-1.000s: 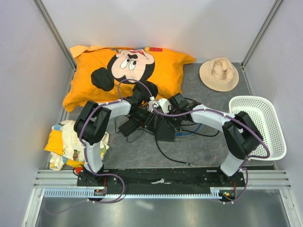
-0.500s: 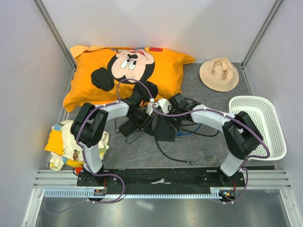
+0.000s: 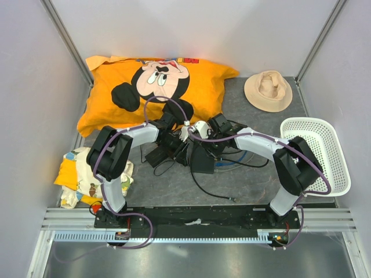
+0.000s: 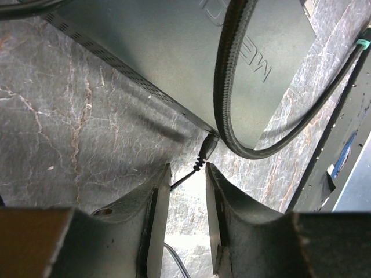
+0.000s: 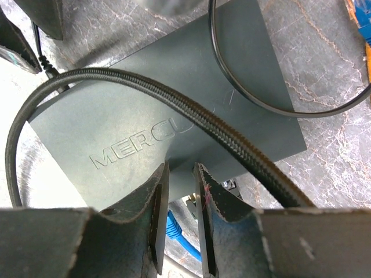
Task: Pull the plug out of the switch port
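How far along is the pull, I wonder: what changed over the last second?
The left arm's elbow swung outward to its left, then held. Nothing was taken hold of: the left gripper is open just short of the small black plug, still seated in the flat black switch. The right gripper and cables barely moved.

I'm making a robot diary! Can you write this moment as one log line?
left gripper: open, thin cable between fingers | plug: seated in switch | right gripper: open above switch
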`<action>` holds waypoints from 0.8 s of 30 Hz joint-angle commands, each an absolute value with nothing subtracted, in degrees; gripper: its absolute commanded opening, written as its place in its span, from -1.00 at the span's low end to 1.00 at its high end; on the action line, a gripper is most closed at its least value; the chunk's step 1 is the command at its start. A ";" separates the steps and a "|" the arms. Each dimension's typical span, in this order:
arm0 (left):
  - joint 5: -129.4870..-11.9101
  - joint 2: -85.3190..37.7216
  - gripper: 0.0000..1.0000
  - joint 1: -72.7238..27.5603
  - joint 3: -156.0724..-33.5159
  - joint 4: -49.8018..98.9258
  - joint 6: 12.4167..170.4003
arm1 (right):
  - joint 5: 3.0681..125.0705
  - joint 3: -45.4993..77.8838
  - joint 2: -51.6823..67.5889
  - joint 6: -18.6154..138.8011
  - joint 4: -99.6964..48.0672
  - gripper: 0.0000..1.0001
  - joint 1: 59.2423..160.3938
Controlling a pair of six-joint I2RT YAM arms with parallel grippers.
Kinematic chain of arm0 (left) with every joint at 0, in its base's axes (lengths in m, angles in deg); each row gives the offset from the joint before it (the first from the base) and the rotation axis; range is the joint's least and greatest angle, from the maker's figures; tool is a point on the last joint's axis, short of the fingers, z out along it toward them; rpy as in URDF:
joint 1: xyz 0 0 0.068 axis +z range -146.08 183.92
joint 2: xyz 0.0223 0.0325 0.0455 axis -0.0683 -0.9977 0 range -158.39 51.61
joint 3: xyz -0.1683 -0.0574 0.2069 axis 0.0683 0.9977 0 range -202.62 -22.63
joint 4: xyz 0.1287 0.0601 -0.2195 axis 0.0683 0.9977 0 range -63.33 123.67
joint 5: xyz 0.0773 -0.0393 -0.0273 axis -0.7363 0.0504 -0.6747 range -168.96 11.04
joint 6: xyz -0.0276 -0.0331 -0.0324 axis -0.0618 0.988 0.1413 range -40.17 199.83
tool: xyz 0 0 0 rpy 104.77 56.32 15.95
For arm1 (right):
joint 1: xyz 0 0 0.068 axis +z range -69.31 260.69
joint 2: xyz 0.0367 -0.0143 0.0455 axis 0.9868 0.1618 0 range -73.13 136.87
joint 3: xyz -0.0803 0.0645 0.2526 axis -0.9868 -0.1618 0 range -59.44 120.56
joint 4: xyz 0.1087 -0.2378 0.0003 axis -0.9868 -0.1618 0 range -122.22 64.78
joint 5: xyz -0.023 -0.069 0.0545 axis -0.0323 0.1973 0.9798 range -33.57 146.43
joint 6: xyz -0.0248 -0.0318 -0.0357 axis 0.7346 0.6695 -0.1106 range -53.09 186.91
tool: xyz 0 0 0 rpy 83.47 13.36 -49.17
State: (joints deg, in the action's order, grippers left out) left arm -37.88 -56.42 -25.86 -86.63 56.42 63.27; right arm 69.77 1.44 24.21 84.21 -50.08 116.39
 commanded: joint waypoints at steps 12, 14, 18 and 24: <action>-21.74 -65.90 -0.30 -30.71 -94.34 63.49 58.56 | 75.94 -2.13 11.08 88.70 -53.17 -0.41 115.76; -21.31 -66.77 -0.31 -30.45 -94.69 64.02 58.56 | 75.94 -2.84 10.46 90.19 -53.26 -0.41 116.02; -20.52 -68.71 -0.33 -30.18 -95.92 65.16 58.82 | 74.01 -5.99 7.66 93.01 -51.16 -0.43 116.81; -17.53 -73.36 -0.35 -28.17 -98.29 66.83 59.61 | 69.70 -15.49 0.70 99.16 -45.44 -0.47 119.27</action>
